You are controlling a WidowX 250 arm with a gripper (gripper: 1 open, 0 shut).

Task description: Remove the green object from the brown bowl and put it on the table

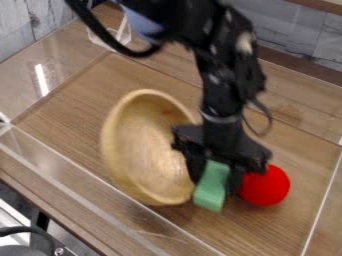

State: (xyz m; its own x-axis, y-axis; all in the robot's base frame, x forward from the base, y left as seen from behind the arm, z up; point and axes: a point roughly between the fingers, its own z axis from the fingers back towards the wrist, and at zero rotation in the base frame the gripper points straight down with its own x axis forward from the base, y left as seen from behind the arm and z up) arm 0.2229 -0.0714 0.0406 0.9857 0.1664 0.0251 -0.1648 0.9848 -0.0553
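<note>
The gripper [214, 180] grasps one green block [214, 187], rectangular and blurred. One tilted brown bowl [144, 145] and one red ball [267, 186] sit on the table [80, 110].

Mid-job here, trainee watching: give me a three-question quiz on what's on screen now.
1. True or false: the green block is inside the bowl.
2. What does the gripper hold? A) red ball B) green block C) nothing
3. Which object sits right beside the block, to its right in the picture?

Key:
1. False; it is out, beside the bowl, which looks tipped.
2. B
3. The red ball.
</note>
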